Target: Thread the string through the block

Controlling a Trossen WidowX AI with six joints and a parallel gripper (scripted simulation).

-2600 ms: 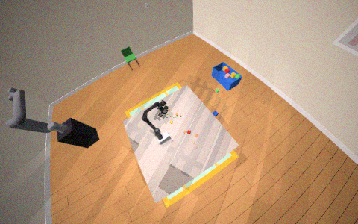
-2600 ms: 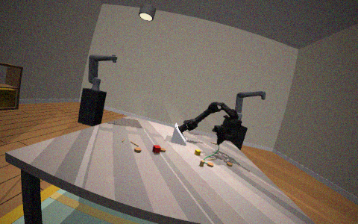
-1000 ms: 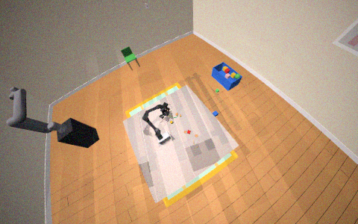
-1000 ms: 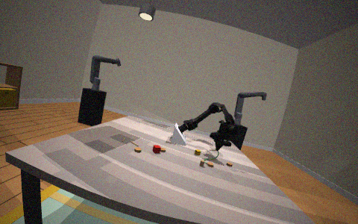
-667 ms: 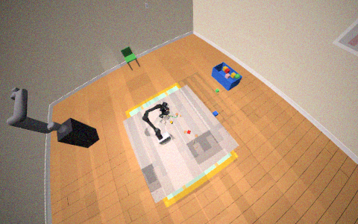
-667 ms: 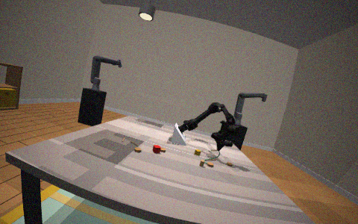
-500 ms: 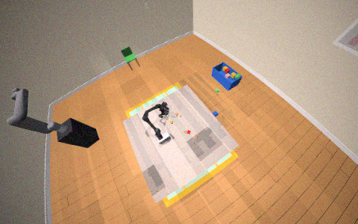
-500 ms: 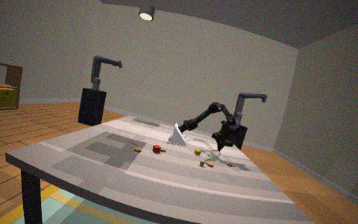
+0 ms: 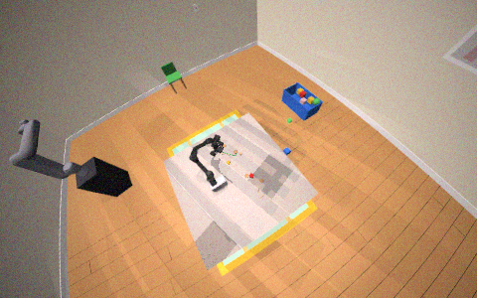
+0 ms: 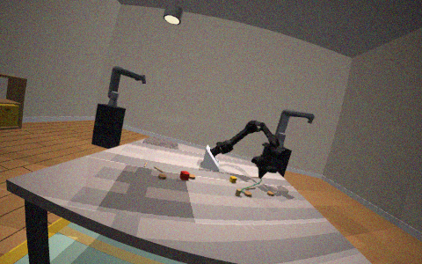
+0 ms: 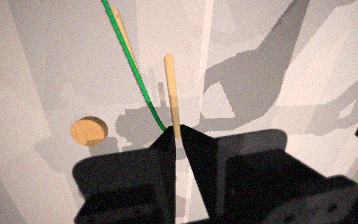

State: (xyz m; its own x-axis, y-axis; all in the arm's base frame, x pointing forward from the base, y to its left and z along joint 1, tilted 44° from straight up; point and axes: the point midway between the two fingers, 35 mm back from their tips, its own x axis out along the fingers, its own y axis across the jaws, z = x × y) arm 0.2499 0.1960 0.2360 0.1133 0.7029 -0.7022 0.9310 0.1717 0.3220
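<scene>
My gripper [image 11: 176,129] [image 10: 263,172] [image 9: 220,147] is shut on the lower end of the thin wooden stick [image 11: 171,90] and holds it above the table. The stick points forward from the fingers. The green string [image 11: 134,67] [image 10: 255,184] [image 9: 229,154] runs from the stick's held end down across the table and out of the wrist view at the top. A small tan block [image 10: 238,192] and a yellow cube [image 10: 233,179] [image 9: 229,162] lie near the string. I cannot make out a hole in either. The string's button end is not clear.
A loose stick [image 11: 123,37] lies under the string. A round wooden disc [image 11: 89,131] lies left of the fingers. Other discs [image 10: 270,193] [image 10: 162,176], a red piece [image 10: 185,175] [image 9: 251,175] and another loose stick [image 10: 158,169] lie on the table. The arm's white base [image 10: 210,159] stands behind.
</scene>
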